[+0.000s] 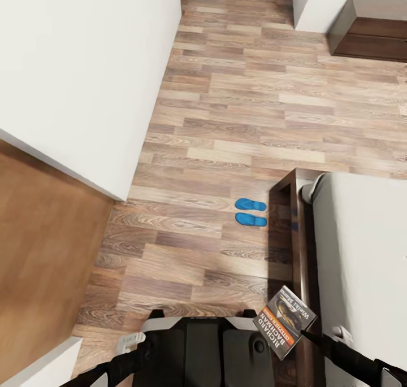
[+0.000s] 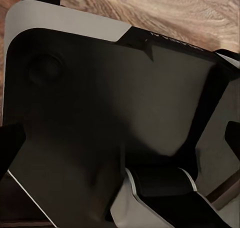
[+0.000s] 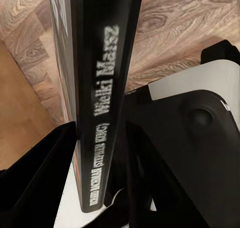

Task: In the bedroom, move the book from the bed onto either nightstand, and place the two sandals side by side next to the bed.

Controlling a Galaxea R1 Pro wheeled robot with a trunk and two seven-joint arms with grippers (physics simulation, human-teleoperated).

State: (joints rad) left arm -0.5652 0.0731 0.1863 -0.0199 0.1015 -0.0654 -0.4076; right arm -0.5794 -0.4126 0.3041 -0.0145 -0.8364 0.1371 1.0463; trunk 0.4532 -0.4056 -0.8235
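Observation:
The book, a dark paperback with an orange band, hangs tilted above the floor beside the bed's dark wooden frame, with my right gripper shut on the middle of its spine edge. In the right wrist view the book's spine stands between the black fingers. Two blue sandals lie side by side on the wood floor, just off the bed's corner. The pale mattress lies to the right. A dresser stands far off at the top right. My left gripper hangs open over my dark base.
A white wall runs along the left, ending in a corner with a brown door beyond it. Open plank floor stretches ahead toward the dresser. My base sits at the near edge.

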